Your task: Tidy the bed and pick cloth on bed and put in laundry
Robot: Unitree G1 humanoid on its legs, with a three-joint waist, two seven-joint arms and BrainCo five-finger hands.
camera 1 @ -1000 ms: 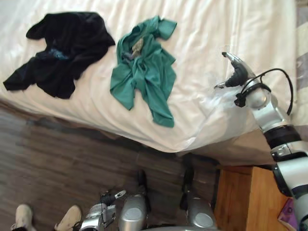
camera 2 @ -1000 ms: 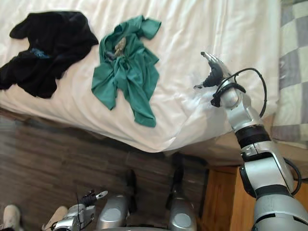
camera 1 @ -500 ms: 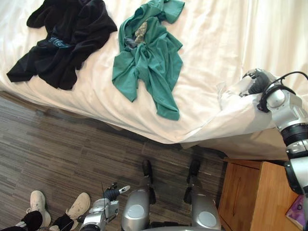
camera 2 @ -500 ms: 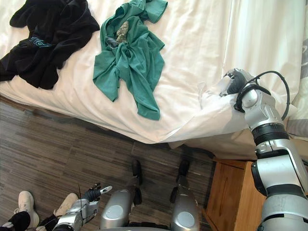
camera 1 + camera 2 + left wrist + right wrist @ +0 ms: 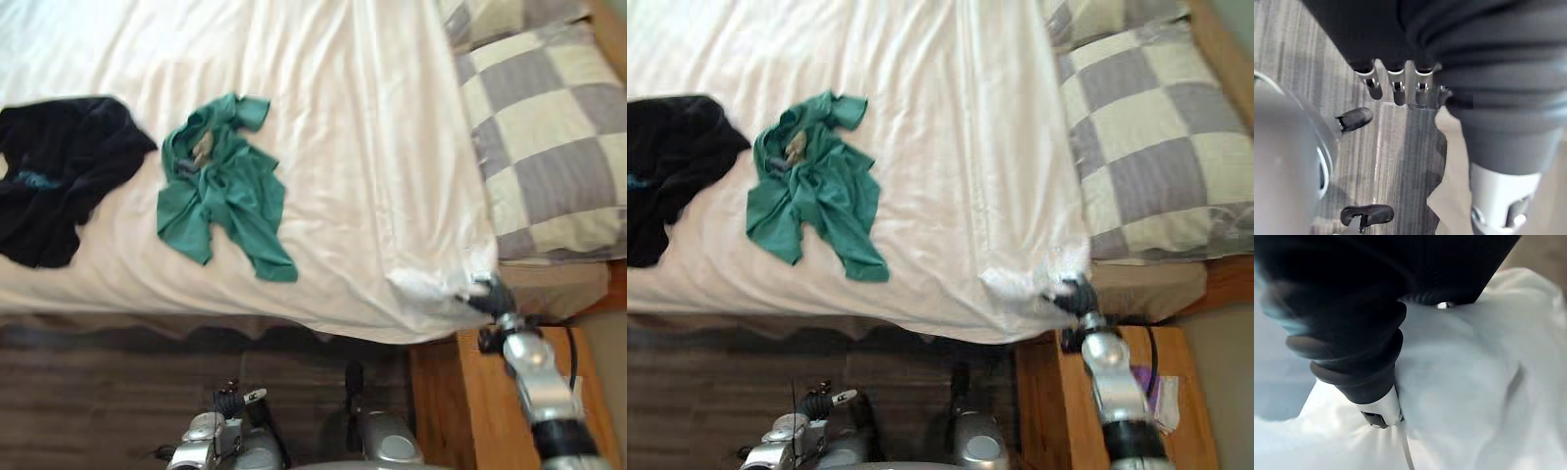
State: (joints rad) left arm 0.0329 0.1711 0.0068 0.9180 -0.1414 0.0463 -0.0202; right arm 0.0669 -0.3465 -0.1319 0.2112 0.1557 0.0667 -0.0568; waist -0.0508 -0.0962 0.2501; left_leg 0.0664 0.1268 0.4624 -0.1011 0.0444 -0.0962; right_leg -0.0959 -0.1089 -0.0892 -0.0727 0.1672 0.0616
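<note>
Your largest item is the bed (image 5: 343,117), under a white sheet (image 5: 323,245) creased lengthwise. A grey-and-cream checked pillow (image 5: 549,137) sits at its head. A wooden nightstand (image 5: 441,401) stands beside the bed's near corner.

You will find both cloths on the sheet, well apart from either hand. The black garment (image 5: 59,176) lies crumpled near the bed's edge, at about 9 o'clock from your right hand (image 5: 487,292) and 11 o'clock from your left hand (image 5: 1398,83). It carries a small pale blue print, too small to read.

The green T-shirt (image 5: 220,191) lies just beside it, at about 10 o'clock from the right hand and 12 o'clock from the left. It is rumpled, with one short sleeve turned up and no writing you can make out.

Your right hand is against the bunched sheet corner by the pillow; it grips the sheet. Your left hand hangs low over the wooden floor (image 5: 98,392), its fingers (image 5: 1371,83) straight, side by side, holding nothing.
</note>
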